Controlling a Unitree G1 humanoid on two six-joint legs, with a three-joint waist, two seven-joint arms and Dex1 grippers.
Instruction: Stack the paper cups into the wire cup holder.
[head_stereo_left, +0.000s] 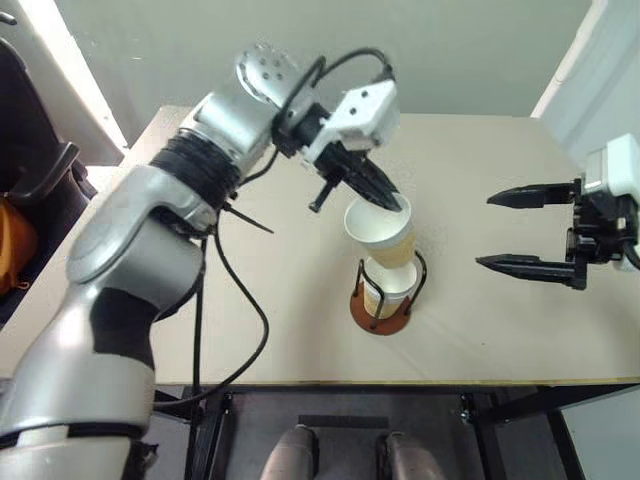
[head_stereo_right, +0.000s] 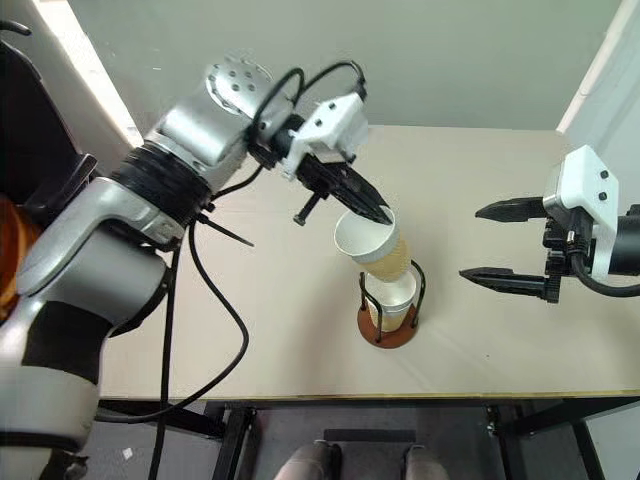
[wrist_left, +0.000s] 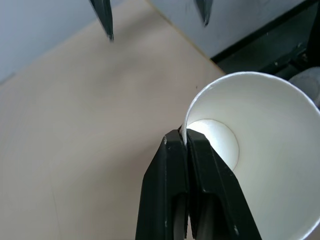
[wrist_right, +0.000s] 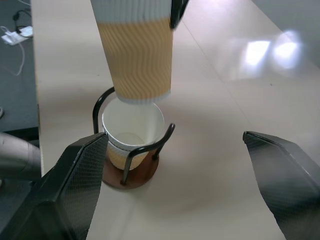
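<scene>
Wire cup holder (head_stereo_left: 385, 305), reddish-brown disc base with black wire arches, stands on the beige table (head_stereo_left: 480, 330), containing a tan paper cup (wrist_right: 131, 135). Directly above, the left gripper (head_stereo_left: 392, 203) pinches the rim of another tan paper cup (head_stereo_left: 383, 232), suspended tilted. The right gripper (head_stereo_left: 500, 230) hovers wide open, empty.

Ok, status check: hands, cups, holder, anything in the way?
Left hand shut on rim of paper cup, held tilted above wire cup holder. Cup in holder already seated. Right hand open, off to the side. Nothing in the way.
</scene>
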